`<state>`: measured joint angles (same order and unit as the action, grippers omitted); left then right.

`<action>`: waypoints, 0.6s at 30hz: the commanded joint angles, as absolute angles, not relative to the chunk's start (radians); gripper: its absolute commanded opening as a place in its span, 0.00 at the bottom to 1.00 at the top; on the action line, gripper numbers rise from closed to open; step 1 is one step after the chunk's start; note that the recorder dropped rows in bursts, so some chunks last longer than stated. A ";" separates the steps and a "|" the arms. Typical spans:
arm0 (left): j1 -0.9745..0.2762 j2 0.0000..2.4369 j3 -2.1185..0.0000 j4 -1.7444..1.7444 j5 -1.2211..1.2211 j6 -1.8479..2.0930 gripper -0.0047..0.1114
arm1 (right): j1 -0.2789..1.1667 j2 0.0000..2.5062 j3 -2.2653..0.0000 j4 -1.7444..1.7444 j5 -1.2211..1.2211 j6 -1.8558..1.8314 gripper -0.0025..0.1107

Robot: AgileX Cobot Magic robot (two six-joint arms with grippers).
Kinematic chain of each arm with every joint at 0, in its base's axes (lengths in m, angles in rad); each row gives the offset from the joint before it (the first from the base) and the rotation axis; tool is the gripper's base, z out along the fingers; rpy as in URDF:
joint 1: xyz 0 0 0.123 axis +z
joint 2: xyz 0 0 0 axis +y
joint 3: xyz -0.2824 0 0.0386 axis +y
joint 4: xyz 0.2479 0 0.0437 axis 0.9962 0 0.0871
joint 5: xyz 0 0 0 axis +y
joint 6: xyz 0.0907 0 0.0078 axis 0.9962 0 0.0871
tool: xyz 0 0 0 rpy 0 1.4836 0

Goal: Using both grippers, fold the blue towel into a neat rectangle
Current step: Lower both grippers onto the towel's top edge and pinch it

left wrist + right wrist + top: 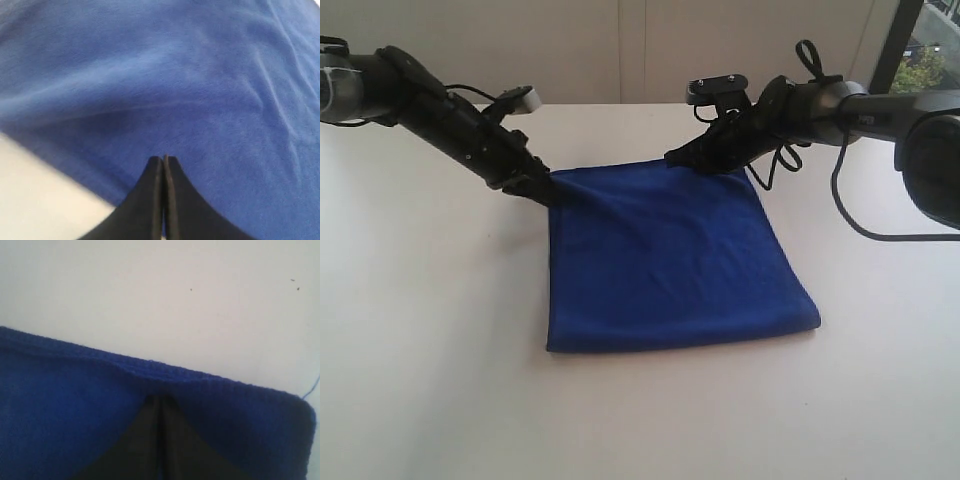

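The blue towel (660, 260) lies flat on the white bench (420, 400), the left gripper (542, 188) and right gripper (672, 157) at its far corners. Only the wrist views show both grippers' fingers (152, 195) pressed together, the right pair (142, 440) puckering the hem beside a loose thread (312, 385).

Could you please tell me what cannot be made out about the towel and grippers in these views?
1. Right wrist view: the tips of the right gripper vanish under the hem of the blue towel.
2. Left wrist view: whether the shut left gripper pinches cloth; its fingers cover the contact.
3. Exterior view: the towel's layer count, hidden beneath its top layer.
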<state>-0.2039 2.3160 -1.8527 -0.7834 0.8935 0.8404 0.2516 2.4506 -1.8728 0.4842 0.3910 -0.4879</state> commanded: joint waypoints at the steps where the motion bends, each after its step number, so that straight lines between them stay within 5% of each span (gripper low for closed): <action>1: -0.265 2.303 -1.845 -0.734 0.866 0.875 0.04 | 0.250 2.458 -1.875 0.480 0.413 -0.494 0.02; 18: -0.316 2.343 -1.845 -0.451 0.880 0.707 0.04 | 0.250 2.458 -1.875 0.480 0.411 -0.494 0.02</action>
<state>-0.3147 2.3287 -1.8548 -0.5366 0.8269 0.7351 0.2516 2.4506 -1.8728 0.4863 0.3910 -0.4879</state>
